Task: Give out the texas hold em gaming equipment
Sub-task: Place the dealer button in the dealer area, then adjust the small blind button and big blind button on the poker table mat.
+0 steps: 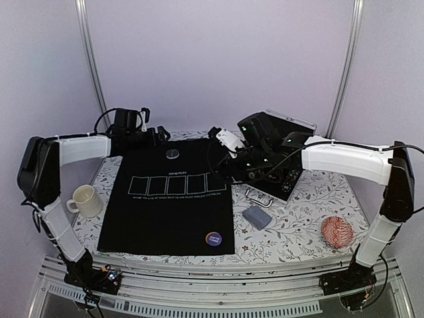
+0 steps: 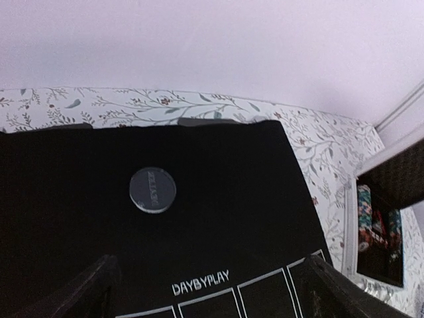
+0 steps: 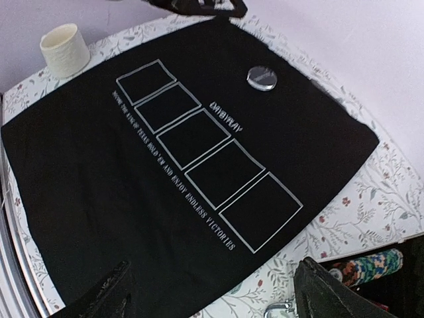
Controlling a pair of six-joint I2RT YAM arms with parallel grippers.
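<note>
Gripper, left (image 2: 212,295), wide near silver disc (image 2: 152,190)

a silver round button disc (image 2: 152,190) lies flat on the black mat (image 2: 66,199), just ahead of the left claw (image 2: 211,265) and slightly to its left. a purple round disc (image 1: 212,238) lies flat at the mat's near edge, well behind the right claw (image 3: 213,268). a blue-grey deck of cards (image 1: 257,216) lies flat on the tabletop (image 1: 291,225), behind that claw. a row of teal, red and white poker chips (image 3: 371,264) lies on edge in a black case (image 3: 404,291) beside its right finger.
</note>
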